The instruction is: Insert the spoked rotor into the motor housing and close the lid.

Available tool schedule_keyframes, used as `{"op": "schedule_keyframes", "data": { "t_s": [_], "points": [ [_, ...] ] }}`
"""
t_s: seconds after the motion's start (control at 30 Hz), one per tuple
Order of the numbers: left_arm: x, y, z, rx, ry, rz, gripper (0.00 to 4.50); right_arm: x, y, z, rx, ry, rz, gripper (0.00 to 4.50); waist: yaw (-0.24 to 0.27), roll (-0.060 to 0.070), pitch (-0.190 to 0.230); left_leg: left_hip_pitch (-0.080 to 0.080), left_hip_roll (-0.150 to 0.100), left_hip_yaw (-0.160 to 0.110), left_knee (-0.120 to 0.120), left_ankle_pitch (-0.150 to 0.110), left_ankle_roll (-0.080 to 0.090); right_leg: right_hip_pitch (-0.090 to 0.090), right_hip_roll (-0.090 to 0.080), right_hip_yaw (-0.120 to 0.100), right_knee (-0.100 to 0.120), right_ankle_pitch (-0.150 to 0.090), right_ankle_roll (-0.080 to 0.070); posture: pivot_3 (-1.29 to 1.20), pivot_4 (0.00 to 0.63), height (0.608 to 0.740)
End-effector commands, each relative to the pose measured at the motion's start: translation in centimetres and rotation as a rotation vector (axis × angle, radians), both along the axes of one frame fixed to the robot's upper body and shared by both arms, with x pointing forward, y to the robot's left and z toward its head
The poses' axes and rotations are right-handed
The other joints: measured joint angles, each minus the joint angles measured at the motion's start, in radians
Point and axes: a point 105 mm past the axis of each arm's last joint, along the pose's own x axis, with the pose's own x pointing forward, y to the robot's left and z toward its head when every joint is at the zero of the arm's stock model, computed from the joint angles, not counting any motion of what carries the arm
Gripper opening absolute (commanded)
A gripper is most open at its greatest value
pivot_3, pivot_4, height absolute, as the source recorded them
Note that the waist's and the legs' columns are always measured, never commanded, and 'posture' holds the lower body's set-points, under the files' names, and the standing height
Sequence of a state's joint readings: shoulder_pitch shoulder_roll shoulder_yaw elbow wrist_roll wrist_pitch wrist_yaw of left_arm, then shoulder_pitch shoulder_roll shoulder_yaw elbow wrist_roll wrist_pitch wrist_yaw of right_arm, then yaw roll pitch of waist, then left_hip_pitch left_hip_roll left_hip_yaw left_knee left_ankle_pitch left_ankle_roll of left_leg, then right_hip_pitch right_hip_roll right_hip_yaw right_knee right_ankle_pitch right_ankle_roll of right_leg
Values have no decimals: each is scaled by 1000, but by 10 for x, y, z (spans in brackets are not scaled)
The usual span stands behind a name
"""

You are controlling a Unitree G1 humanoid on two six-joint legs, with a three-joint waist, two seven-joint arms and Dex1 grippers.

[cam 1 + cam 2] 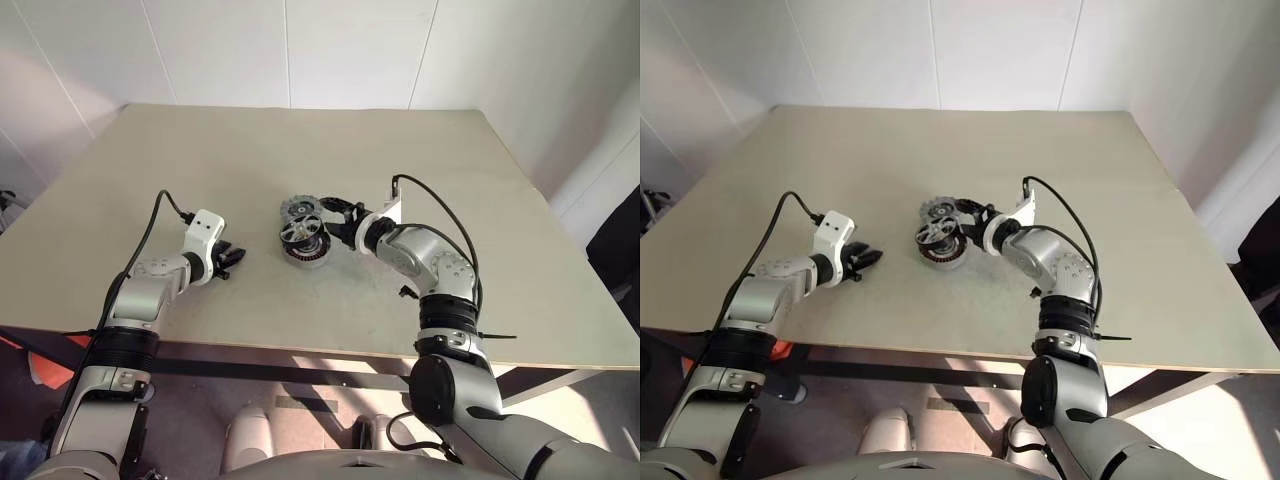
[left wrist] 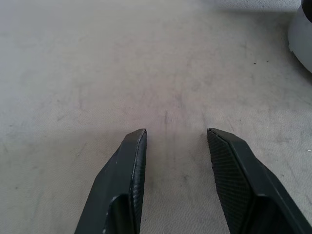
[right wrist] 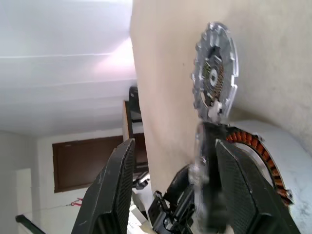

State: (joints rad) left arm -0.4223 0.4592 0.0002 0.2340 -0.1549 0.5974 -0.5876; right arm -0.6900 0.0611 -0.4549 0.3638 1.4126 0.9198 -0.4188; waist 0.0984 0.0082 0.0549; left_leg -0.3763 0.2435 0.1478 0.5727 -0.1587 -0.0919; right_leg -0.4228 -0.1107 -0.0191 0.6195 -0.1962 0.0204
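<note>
Spoked rotor (image 1: 299, 231) tilted atop motor housing (image 3: 263, 151)

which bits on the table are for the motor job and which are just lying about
For the job:
- thin dark-grey spoked metal rotor, tilted on the housing
- round silver-rimmed motor housing with copper coils
- ribbed grey metal lid disc, just behind them

Lying about:
- nothing else on the beige table

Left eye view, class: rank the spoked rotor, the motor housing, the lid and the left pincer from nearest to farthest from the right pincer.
1. Spoked rotor, tilted atop the housing beside the right pincer.
2. Motor housing, just below; close to call.
3. Lid, behind the housing.
4. Left pincer, far across the table.
</note>
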Motion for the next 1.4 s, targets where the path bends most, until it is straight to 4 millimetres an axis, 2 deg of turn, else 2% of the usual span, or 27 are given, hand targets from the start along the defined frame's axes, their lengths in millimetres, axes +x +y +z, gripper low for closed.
{"op": "schedule_keyframes", "data": {
  "t_s": [0.03, 0.17, 0.27, 0.37, 0.43, 0.53, 0.6, 0.67, 0.7, 0.77, 0.9, 0.93, 1.0, 1.1, 1.27, 1.4],
  "points": [
    [4, 0, 8, 6, -25, -9, 2064, 4, -3, 38, 45, -164, -28, 2980, 0, 0, 0, 0, 0, 0, 0, 0, 0, 0, 0, 0, 0, 0, 0, 0, 0, 740],
    [4, -1, 8, 5, -24, -11, 2064, 4, -7, 52, 41, -258, -55, 2980, 0, 0, 0, 0, 0, 0, 0, 0, 0, 0, 0, 0, 0, 0, 0, 0, 0, 740],
    [4, -1, 8, 6, -24, -11, 2064, -3, -2, 60, 1, -341, 0, 2980, 0, 0, 0, 0, 0, 0, 0, 0, 0, 0, 0, 0, 0, 0, -1, 0, 0, 740],
    [5, -2, 8, 6, -24, -12, 2064, -12, 4, 63, -111, -443, 74, 2980, 1, 0, 0, 0, 0, 0, 0, 0, 0, 0, 0, 0, 0, 1, -1, 0, 0, 740],
    [5, -2, 8, 6, -26, -12, 2064, -15, 6, 63, -271, -541, 117, 2980, 2, 0, 0, 0, 0, 0, 0, 0, 0, 0, 0, 0, 0, 1, -1, 0, 0, 740],
    [8, -3, 11, 1, -39, -13, 2064, -6, -3, 53, -726, -765, 123, 2980, 6, -1, 0, 0, 0, 0, 0, 0, 0, 1, 0, 0, -1, -1, 1, 0, 0, 740],
    [9, -5, 14, -6, -52, -16, 2064, 2, -12, 36, -1052, -879, 170, 2980, 8, -1, 0, -1, 0, -1, 1, 0, 0, 1, 0, 0, -1, -2, 4, 0, 0, 740],
    [11, -7, 17, -11, -65, -24, 2064, 8, -20, 20, -1243, -930, 226, 2980, 8, -1, 0, -1, 0, -1, 1, 0, 0, 1, 0, -1, -1, -3, 5, 0, 0, 740],
    [11, -9, 19, -17, -72, -28, 2064, 10, -21, 17, -1286, -953, 246, 2813, 7, -1, 0, -1, 0, -1, 1, 0, 0, 1, 0, -1, -1, -3, 5, 0, 0, 740],
    [12, -11, 21, -23, -81, -33, 2064, 10, -18, 18, -1299, -1002, 267, 2330, 4, -1, 0, -2, 0, -1, 2, 0, 0, 0, 0, -1, -1, 0, 0, 0, 0, 740],
    [13, -15, 22, -29, -90, -37, 2064, 4, -2, 25, -1231, -1074, 313, 963, -3, -1, 0, -4, 0, -1, 3, -2, 3, -1, 0, -1, -1, 1, -2, 0, 0, 740],
    [13, -16, 22, -31, -92, -38, 2064, 1, 4, 26, -1210, -1091, 337, 518, -3, -1, 0, -4, 0, -1, 4, -2, 4, -1, 0, -1, -1, 1, -2, 0, 0, 740],
    [13, -17, 22, -34, -93, -41, 2064, -7, 18, 26, -1178, -1124, 404, 28, -3, -1, 0, -4, 0, -1, 4, -2, 4, -1, 0, -1, -1, 1, -2, 0, 0, 740],
    [13, -20, 23, -41, -96, -44, 2064, -21, 38, 20, -1164, -1173, 518, 28, -2, -1, 0, -4, 0, -1, 4, -3, 5, -1, 0, -1, -1, 1, -3, 0, 0, 740],
    [11, -29, 27, -68, -115, -76, 2064, -18, 46, 7, -1169, -1130, 557, 28, -2, -1, 0, -3, 0, -1, 5, -3, 5, 0, 0, -1, 0, 1, -3, 0, 0, 740],
    [6, -38, 32, -96, -128, -114, 2064, -15, 48, -24, -1141, -1008, 589, 28, -2, -1, -1, -2, 1, -1, 5, -3, 5, 1, 0, -1, 0, 1, -3, 0, 0, 740]
  ]
}}
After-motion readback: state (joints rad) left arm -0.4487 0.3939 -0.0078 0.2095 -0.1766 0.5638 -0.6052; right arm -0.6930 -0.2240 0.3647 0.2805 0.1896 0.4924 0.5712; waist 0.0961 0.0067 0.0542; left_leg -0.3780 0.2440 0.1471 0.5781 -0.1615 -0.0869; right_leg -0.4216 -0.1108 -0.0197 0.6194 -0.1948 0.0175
